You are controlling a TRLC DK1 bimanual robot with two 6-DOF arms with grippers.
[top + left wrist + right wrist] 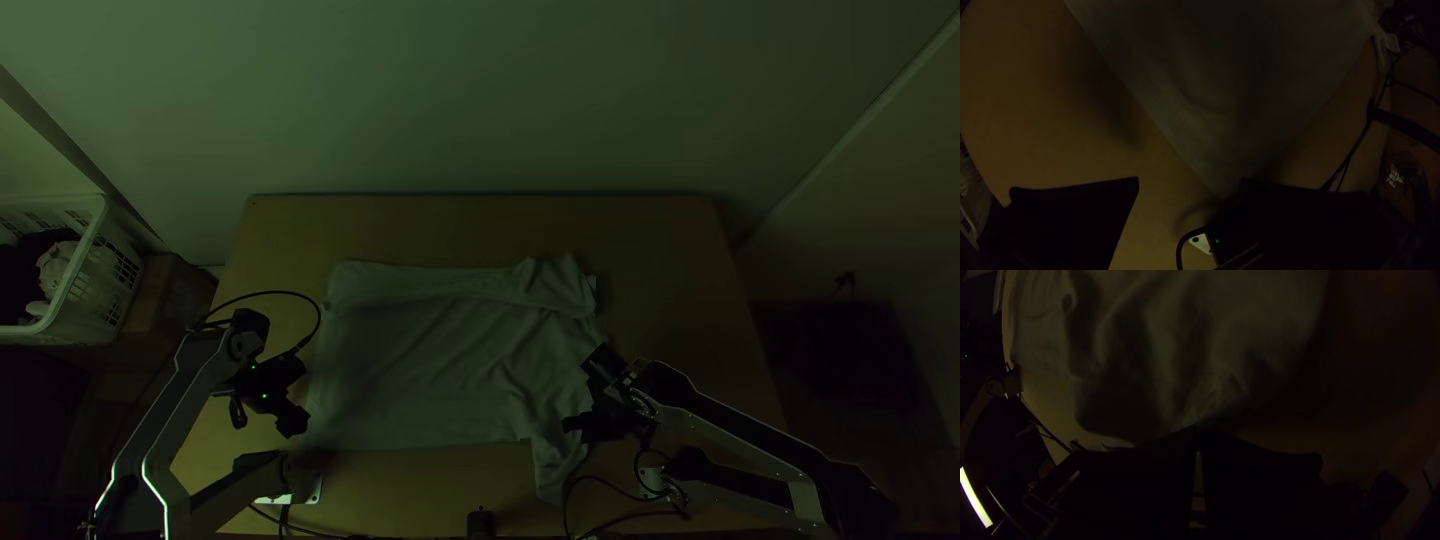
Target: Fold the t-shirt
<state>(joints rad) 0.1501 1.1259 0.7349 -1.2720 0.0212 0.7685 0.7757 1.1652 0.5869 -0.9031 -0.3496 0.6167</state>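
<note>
The pale t-shirt (430,350) lies spread over the middle of the table, with a folded-over strip along its far side and wrinkles at its right. One part hangs out toward the near edge at lower right. My left gripper (296,396) is off the shirt's left edge. In the left wrist view the left gripper (1187,182) stands open, a shirt corner (1210,150) beyond it. At the shirt's right edge is my right gripper (583,405). In the right wrist view the right gripper (1196,430) is shut on the shirt's edge, with creases (1187,405) running toward it.
A white basket (75,290) with cloth in it stands left of the table. Bare wood of the table (670,260) shows at the far right. Black cables (610,515) and a small dark object (481,523) are at the near edge.
</note>
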